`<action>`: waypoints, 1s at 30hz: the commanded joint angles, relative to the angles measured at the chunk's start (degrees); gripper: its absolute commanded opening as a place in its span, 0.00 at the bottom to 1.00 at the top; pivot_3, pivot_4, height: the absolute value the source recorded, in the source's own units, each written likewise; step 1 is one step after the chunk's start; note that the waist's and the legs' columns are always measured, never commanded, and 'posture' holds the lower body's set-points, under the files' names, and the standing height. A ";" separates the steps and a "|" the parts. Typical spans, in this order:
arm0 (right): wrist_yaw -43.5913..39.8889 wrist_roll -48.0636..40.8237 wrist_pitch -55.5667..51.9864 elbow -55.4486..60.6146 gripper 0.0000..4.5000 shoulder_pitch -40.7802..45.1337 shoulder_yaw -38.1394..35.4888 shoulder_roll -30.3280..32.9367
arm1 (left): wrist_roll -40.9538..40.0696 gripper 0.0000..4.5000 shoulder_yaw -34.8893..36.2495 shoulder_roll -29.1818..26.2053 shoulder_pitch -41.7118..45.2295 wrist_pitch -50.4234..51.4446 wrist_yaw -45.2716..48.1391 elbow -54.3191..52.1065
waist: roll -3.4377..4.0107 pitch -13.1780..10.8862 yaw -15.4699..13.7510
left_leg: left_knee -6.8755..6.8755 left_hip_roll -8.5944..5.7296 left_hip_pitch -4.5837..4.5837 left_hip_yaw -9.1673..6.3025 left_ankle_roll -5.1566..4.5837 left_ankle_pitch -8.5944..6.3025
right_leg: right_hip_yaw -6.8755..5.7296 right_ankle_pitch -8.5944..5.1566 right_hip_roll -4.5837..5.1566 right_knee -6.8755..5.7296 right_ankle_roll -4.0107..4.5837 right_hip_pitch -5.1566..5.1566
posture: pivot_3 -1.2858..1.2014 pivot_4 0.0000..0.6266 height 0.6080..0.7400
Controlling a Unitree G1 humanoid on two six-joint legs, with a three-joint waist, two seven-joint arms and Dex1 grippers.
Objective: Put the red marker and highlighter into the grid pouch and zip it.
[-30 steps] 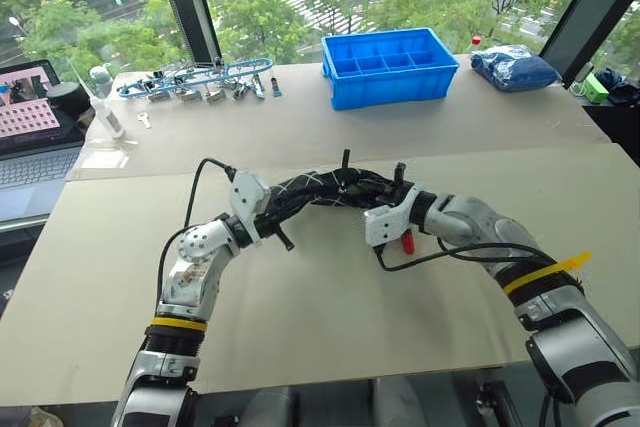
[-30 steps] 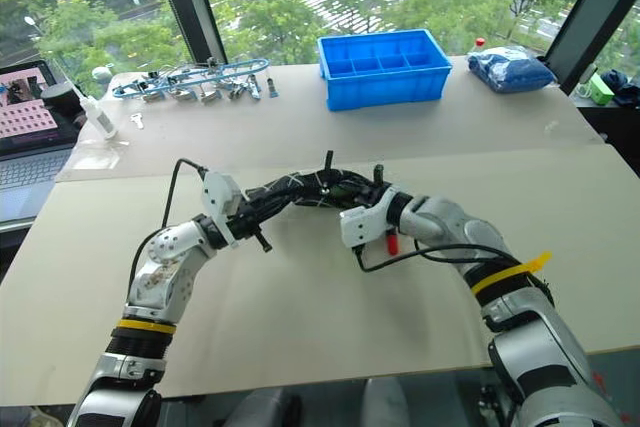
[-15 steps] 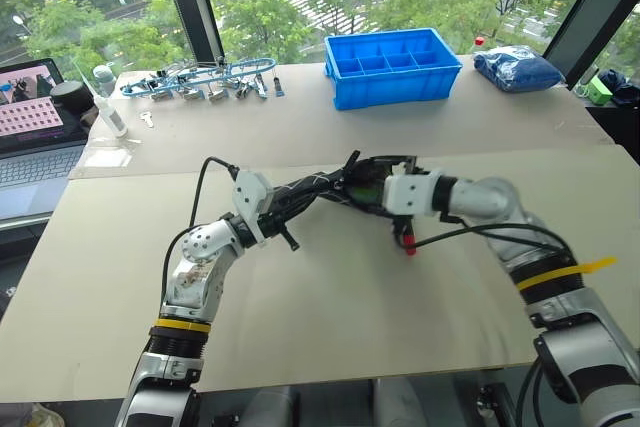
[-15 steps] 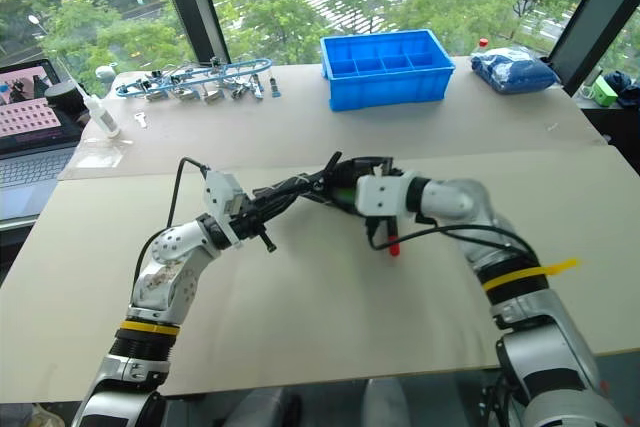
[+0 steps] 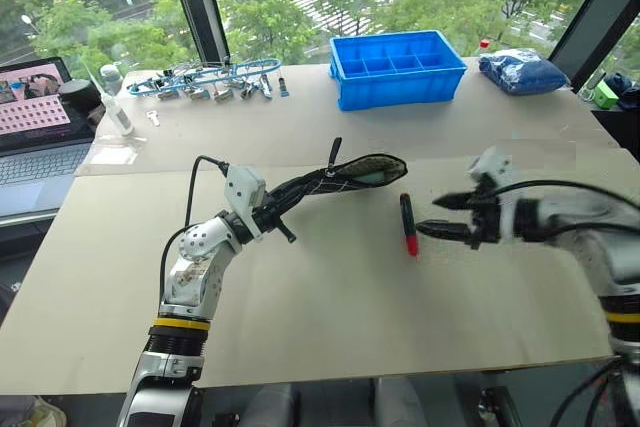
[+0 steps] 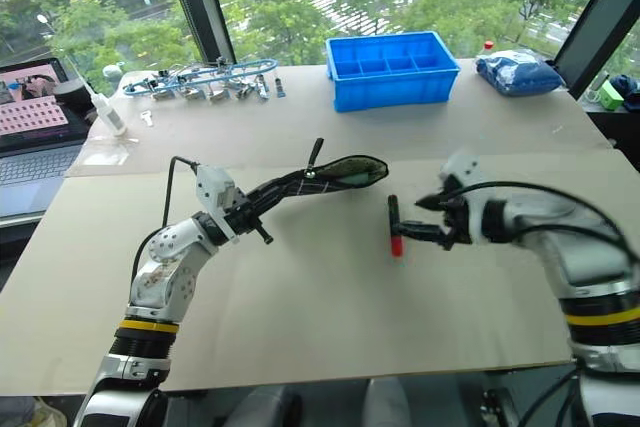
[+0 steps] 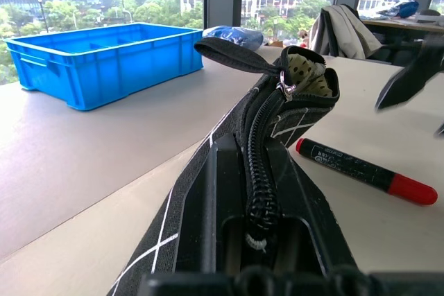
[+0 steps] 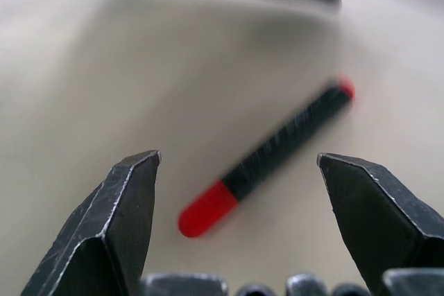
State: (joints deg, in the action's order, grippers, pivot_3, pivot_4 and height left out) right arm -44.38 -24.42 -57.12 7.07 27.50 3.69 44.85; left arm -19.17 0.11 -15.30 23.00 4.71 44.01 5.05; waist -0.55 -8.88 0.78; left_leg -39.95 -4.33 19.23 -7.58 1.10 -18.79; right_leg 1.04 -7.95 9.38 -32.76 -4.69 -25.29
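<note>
blue bin [image 5: 398, 65] behind grid pouch [image 5: 340, 176]; red marker [image 5: 408, 224] beside.

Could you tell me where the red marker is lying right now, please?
The red marker lies flat on the table, right of centre in the head views, between the open mouth of the grid pouch and the open right hand.

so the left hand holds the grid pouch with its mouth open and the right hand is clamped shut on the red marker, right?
Not quite. The left hand does hold the grid pouch with its mouth open, but the right hand is open, and the red marker lies loose on the table. The right wrist view shows it between the spread fingers, untouched.
</note>
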 commanded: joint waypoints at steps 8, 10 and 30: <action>17.11 7.34 -10.57 1.58 0.90 3.82 2.31 -8.45 | 0.13 0.00 -0.78 -0.15 0.19 -1.40 0.26 -1.69 | 0.00 0.00 -0.44 | -0.07 -0.04 0.04 -0.02 0.01 0.01 | -0.02 0.07 0.01 0.06 -0.03 0.02 | 0.52 0.24 1.00; 17.56 8.75 -9.60 1.41 0.90 3.05 4.46 -8.26 | 0.21 0.00 -0.86 -0.15 0.12 -1.46 0.20 -1.81 | -0.01 0.01 -0.34 | -0.07 -0.04 0.01 -0.02 0.01 0.01 | -0.02 0.07 0.01 0.08 -0.04 0.05 | 0.52 0.24 1.00; 2.21 13.87 24.14 3.47 0.11 4.09 2.59 5.66 | 1.01 0.00 -1.88 -0.38 -0.09 -2.44 1.03 -1.57 | -0.02 0.01 0.19 | -0.06 -0.04 -0.02 -0.01 0.01 0.01 | -0.03 0.12 -0.01 0.19 -0.11 0.13 | 0.52 0.24 1.00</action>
State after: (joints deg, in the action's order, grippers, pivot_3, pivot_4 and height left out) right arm -39.74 -11.35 -40.23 8.75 28.94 10.50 48.46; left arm -18.08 -1.66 -15.59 22.27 3.85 44.62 5.08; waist -0.57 -8.87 0.97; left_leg -40.00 -4.37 19.21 -7.58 1.12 -18.78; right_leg 1.01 -7.83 9.37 -32.56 -4.80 -25.16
